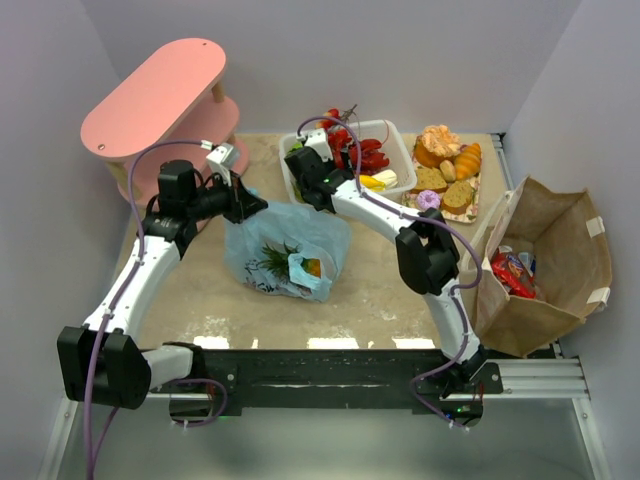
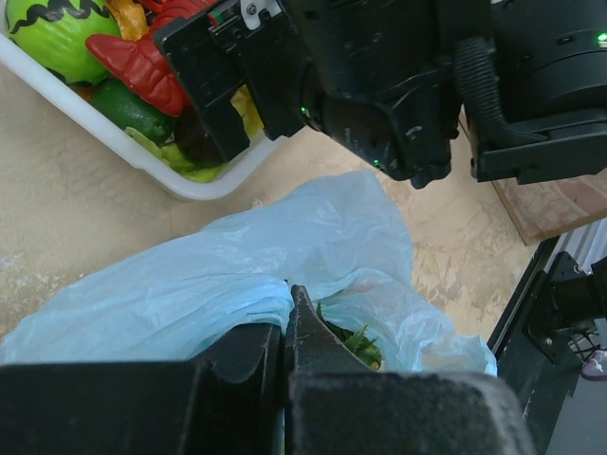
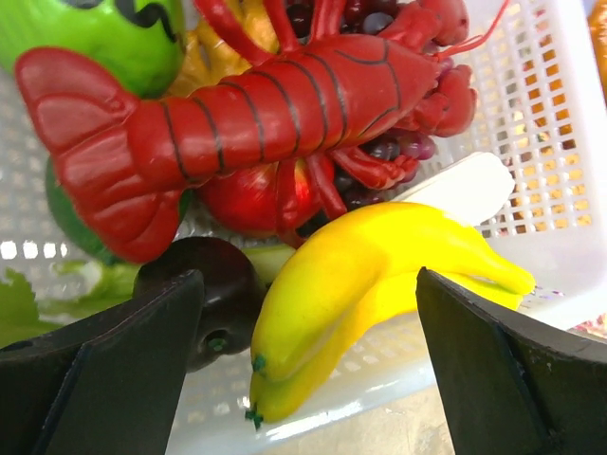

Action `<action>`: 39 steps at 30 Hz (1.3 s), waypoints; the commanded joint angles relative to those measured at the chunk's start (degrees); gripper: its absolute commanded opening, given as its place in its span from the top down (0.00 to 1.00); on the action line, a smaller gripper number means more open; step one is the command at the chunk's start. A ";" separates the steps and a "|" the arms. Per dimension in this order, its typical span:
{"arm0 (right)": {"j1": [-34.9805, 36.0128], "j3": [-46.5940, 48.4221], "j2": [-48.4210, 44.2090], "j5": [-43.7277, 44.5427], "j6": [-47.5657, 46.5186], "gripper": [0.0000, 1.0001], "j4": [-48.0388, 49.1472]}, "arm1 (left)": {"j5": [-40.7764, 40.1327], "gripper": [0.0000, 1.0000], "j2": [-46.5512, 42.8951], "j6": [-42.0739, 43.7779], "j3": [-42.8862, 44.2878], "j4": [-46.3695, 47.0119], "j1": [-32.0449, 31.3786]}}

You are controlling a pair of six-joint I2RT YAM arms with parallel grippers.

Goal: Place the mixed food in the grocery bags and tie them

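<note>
In the top view the left gripper [image 1: 243,205] sits left of centre, its jaws pressed fully together on the upper left edge of the light-blue plastic bag [image 1: 285,245]. The left wrist view confirms this: the two black fingers [image 2: 308,332] meet at the bottom of the frame with a fold of the thin blue film pinched between them. The bag [image 2: 237,265] spreads away above them, and green leaves [image 2: 353,341] show in its mouth just right of the fingertips. From above, a pineapple [image 1: 290,262] shows through the plastic near the bag's lower middle.

The right gripper [image 1: 300,165] reaches into the left end of the white basket [image 1: 405,150], just above the blue bag. Its jaws stand wide apart and hold nothing. In the right wrist view the yellow bananas [image 3: 379,275] lie between the two fingers [image 3: 104,379], low in the frame. Whether either finger touches them cannot be told. The red lobster [image 3: 266,104] lies across the upper half, above the bananas, and a dark round fruit [image 3: 223,294] sits beside the left-hand finger.

At the right edge of the top view the brown paper bag [image 1: 560,250] stands open with red snack packets [image 1: 512,272] inside, well apart from both grippers.
</note>
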 commanded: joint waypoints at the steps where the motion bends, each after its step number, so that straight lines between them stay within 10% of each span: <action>1: 0.26 3.65 1.69 11.20 3.17 0.02 -2.95 | 1.88 1.00 -1.44 -0.66 -0.53 2.72 0.61; 5: 0.26 2.42 1.78 13.94 3.35 0.07 -3.14 | 2.23 1.00 -1.45 -0.75 -0.61 2.72 0.70; 15: 0.08 -1.36 -2.07 10.00 2.83 0.69 -0.42 | 3.64 1.00 -2.24 -0.84 -0.70 3.51 1.22; 24: 0.69 -7.42 -18.06 3.58 -4.11 1.00 5.12 | 12.69 1.00 -4.69 -6.46 -1.67 11.84 2.98; 39: 2.36 -36.51 -52.18 -71.26 5.89 1.00 29.54 | 20.87 1.00 -6.46 -15.08 -3.69 22.85 4.56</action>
